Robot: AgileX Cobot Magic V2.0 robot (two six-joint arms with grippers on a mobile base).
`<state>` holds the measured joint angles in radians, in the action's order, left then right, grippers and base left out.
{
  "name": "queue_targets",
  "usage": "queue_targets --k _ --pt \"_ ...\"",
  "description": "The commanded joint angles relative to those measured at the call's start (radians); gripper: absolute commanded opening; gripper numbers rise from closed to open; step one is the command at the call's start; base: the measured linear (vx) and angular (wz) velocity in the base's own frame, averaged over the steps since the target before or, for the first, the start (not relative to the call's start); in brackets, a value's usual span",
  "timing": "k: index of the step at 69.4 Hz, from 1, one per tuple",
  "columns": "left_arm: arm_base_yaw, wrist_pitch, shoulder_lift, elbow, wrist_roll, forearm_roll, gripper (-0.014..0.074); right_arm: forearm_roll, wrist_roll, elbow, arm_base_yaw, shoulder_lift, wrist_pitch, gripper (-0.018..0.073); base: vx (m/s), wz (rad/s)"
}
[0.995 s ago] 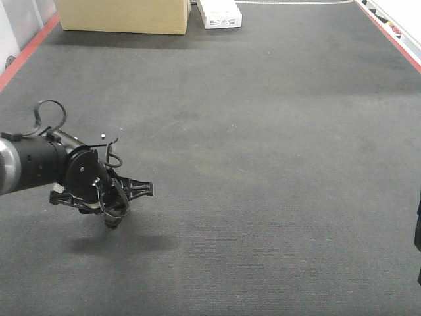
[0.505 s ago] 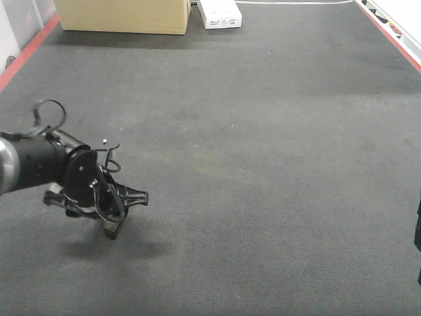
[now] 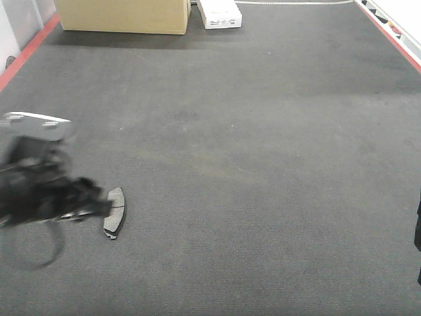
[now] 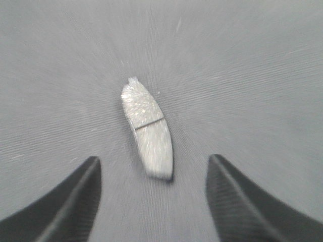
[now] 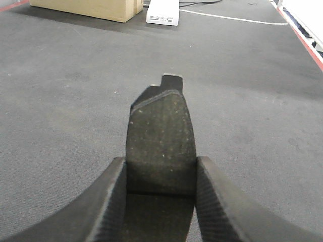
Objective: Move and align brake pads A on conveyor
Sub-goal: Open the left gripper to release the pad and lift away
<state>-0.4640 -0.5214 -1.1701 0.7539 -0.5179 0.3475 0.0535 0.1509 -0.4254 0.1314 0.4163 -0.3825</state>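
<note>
One brake pad A [image 3: 115,212] lies flat on the dark grey conveyor [image 3: 263,164], at its near left. In the left wrist view this pad [image 4: 147,130] shows its centre groove and rests just ahead of my left gripper [image 4: 154,161]. That gripper is open, with nothing between its fingers [image 4: 70,196]. In the front view the left gripper [image 3: 89,204] is a motion-blurred shape just left of the pad. My right gripper [image 5: 160,161] is shut on a second brake pad A [image 5: 161,126], held above the belt.
A cardboard box [image 3: 122,16] and a white box [image 3: 220,13] stand at the far end of the belt. Red edges [image 3: 26,49] run along both sides. A dark sliver of the right arm [image 3: 418,240] shows at the frame's right edge.
The left gripper was down at the pad's spot and has pulled back to the left, blurred by motion. The pad now lies free on the belt.
</note>
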Motion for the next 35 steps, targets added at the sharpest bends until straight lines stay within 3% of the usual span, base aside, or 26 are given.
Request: queue_targets --k 1,24,35 --pt "-0.005 0.059 0.14 -0.036 0.021 0.016 0.0286 0.001 0.009 -0.031 -0.001 0.006 0.097 0.0097 0.0 0.0" --pt "-0.005 0.109 0.491 -0.232 0.125 0.02 0.0004 0.001 0.009 -0.031 -0.001 0.006 0.097 0.0097 0.0 0.0" --pt "-0.005 0.182 0.638 -0.325 0.147 0.019 -0.0006 0.001 0.009 -0.031 -0.001 0.006 0.097 0.0097 0.0 0.0"
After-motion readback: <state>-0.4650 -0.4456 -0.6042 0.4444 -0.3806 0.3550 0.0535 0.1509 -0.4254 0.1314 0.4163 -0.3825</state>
